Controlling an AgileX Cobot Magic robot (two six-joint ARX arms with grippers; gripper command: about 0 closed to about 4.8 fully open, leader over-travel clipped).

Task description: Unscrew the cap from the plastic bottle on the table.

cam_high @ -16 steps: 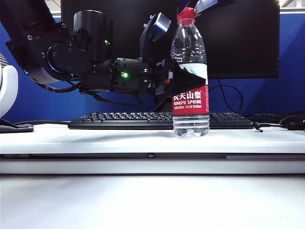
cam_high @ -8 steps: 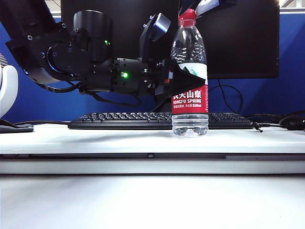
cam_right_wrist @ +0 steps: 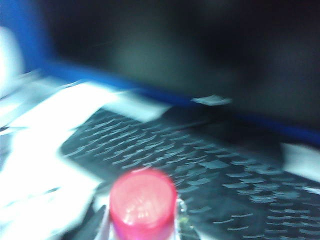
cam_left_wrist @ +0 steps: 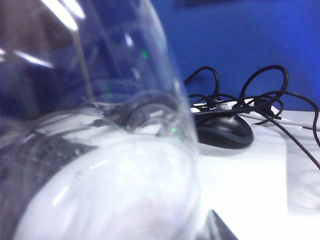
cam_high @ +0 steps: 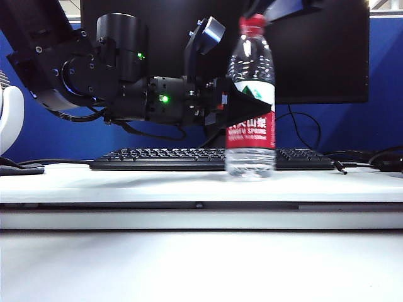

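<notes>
While left pincer (cam_high: 242,104) grips plastic bottle (cam_high: 250,107) | bottle now blurred, shifted | right pincer (cam_high: 267,9) above cap (cam_high: 252,24), grip unclear

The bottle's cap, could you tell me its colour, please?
Red; the cap shows best in the right wrist view.

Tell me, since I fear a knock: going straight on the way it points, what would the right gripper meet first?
Probably the cap of the plastic bottle, which lies directly ahead in the right wrist view. The right gripper sits above it; blur leaves depth unclear.
</notes>
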